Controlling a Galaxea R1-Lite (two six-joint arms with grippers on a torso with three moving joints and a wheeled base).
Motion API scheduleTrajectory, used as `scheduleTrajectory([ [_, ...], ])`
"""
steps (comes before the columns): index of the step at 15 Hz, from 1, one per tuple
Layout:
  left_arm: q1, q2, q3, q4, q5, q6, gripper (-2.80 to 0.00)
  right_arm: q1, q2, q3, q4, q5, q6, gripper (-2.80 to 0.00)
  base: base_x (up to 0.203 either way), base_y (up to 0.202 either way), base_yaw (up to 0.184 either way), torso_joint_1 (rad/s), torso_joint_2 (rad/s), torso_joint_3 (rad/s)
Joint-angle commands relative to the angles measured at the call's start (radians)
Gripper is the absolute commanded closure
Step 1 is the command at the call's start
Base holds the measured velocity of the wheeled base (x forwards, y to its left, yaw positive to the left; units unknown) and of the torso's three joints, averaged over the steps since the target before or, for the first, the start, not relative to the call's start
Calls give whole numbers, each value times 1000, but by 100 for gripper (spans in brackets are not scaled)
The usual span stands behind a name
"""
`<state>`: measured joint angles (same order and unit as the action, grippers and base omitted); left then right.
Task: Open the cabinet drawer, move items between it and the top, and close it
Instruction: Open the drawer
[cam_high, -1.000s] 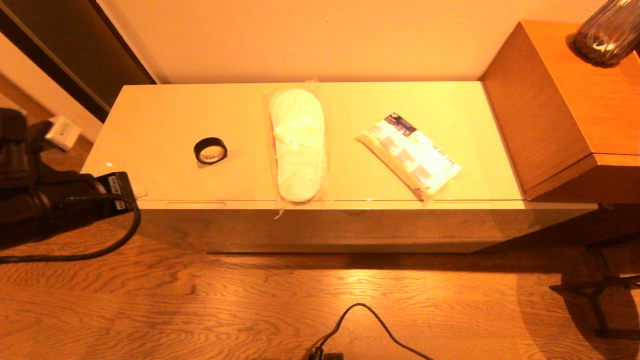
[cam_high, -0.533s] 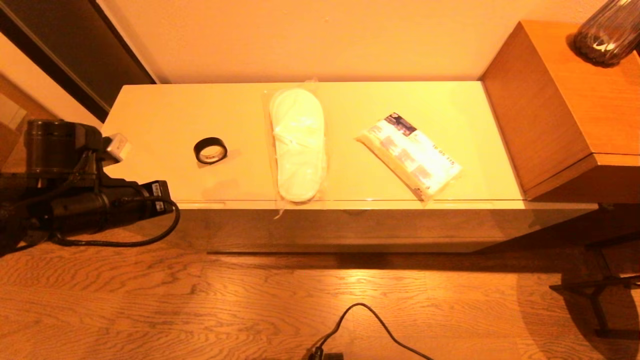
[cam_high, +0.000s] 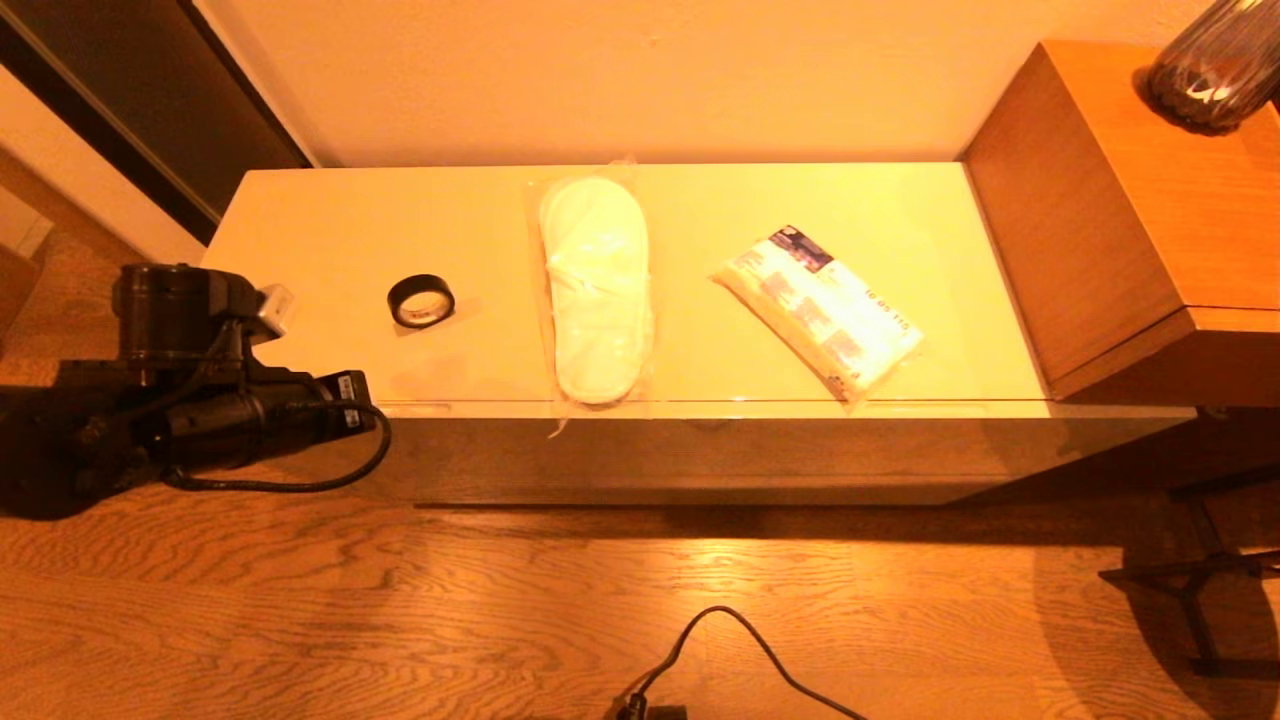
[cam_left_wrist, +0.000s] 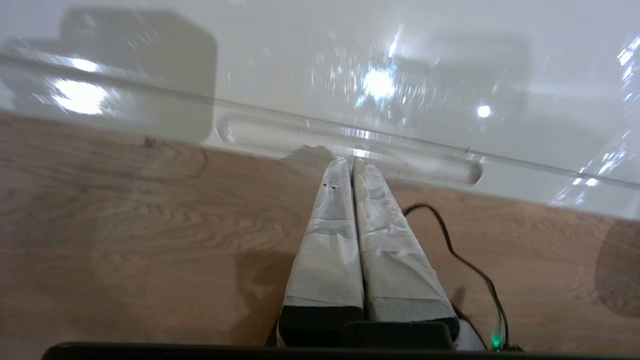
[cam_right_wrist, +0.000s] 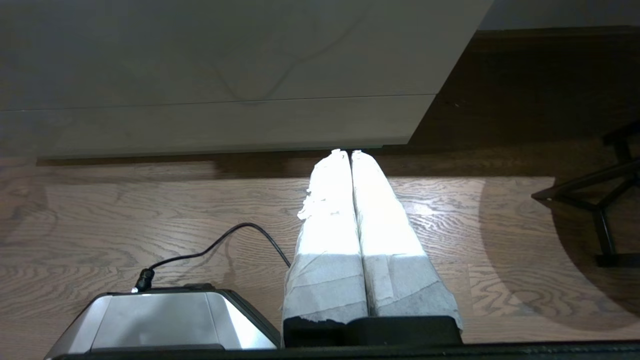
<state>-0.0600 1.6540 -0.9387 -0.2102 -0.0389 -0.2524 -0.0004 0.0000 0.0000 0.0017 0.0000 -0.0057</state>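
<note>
The cabinet drawer (cam_high: 700, 452) is closed under the glossy cream top (cam_high: 320, 225). On the top lie a black tape ring (cam_high: 420, 301), white slippers in a clear bag (cam_high: 596, 290) and a white packet with blue print (cam_high: 820, 312). My left arm (cam_high: 200, 410) hangs at the cabinet's front left corner. In the left wrist view my left gripper (cam_left_wrist: 351, 161) is shut and empty. Its tips sit just in front of a long recess (cam_left_wrist: 350, 145) in the cabinet's front edge. My right gripper (cam_right_wrist: 347, 152) is shut and empty, low over the floor and facing the cabinet front (cam_right_wrist: 200, 120).
A taller brown wooden cabinet (cam_high: 1130, 200) with a dark vase (cam_high: 1215, 65) adjoins the low cabinet's right end. A black cable (cam_high: 740, 640) lies on the wooden floor in front. Black stand legs (cam_high: 1190, 590) are at the right.
My left arm has moved right, from the picture's left edge up to the cabinet's front left corner. The items on the top have not moved.
</note>
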Motion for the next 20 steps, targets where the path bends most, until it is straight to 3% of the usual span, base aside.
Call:
scheduleTrajectory([
  [1, -3, 13, 9, -1, 1, -4, 0, 0, 2, 2, 0, 0, 0, 0, 0, 0, 0, 0, 0, 0],
  [13, -18, 68, -30, -4, 18, -7, 0, 0, 2, 2, 0, 0, 0, 0, 0, 0, 0, 0, 0, 0],
  [20, -17, 146, -113, -4, 16, -6, 0, 0, 2, 2, 0, 0, 0, 0, 0, 0, 0, 0, 0, 0],
])
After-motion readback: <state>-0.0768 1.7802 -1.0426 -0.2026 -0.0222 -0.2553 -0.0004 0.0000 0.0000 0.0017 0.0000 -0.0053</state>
